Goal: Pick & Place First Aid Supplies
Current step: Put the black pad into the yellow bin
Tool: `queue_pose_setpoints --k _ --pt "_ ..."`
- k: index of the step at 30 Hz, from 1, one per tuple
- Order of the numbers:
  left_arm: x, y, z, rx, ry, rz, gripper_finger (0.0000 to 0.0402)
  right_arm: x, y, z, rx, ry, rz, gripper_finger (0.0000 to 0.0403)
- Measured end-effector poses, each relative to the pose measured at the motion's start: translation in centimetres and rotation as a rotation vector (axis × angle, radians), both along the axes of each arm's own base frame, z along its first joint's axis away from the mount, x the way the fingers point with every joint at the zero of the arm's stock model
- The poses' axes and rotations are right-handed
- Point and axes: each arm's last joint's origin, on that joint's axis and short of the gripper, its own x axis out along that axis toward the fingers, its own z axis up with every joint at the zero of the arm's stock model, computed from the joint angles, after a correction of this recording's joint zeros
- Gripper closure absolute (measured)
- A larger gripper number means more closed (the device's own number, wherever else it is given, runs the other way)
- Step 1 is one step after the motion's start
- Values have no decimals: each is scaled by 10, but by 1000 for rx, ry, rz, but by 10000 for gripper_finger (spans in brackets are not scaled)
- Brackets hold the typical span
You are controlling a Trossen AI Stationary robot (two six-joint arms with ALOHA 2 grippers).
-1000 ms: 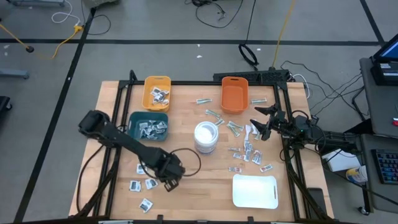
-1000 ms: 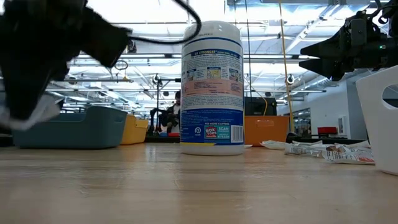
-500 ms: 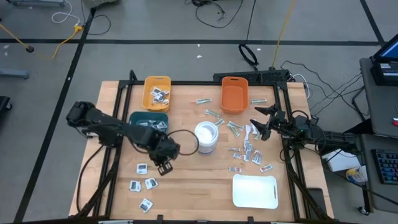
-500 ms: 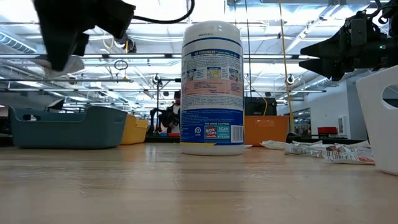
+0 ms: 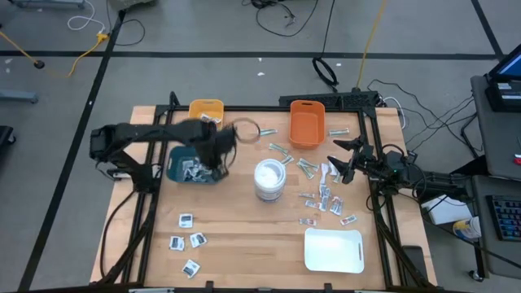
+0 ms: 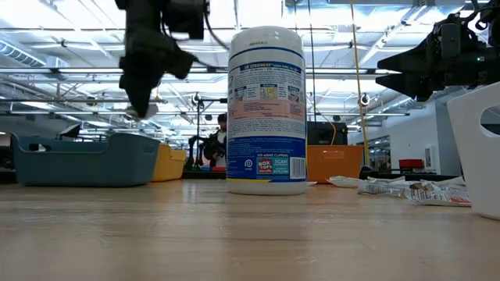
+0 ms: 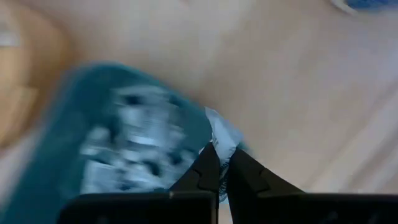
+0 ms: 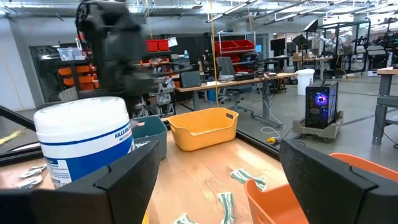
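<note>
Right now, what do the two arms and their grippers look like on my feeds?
Both arms are dark, near-black, jointed links. The left gripper ends in two slim, tapering black fingers on a blocky black base. The right gripper has broader, flat black fingers. A black cable loops off the left arm's wrist, and more dark cabling trails behind the right arm at the table's edge.

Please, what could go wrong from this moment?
1. The left tool pinches only a corner of the small white packet above the teal plastic bin; it might slip and fall on the wooden table.
2. The left arm moves close to the teal plastic bin and could knock it.
</note>
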Motion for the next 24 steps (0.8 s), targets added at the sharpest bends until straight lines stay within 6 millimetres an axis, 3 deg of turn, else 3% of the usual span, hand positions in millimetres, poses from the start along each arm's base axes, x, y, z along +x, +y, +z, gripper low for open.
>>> queue_pose_setpoints --k 10,16,24 --pt "-51 105 0 79 19 204 394 0 0 0 0 0 0 77" --pt "-77 139 -3 133 53 291 394 0 0 0 0 0 0 80" --pt "-73 175 -52 66 135 376 395 0 0 0 0 0 0 80"
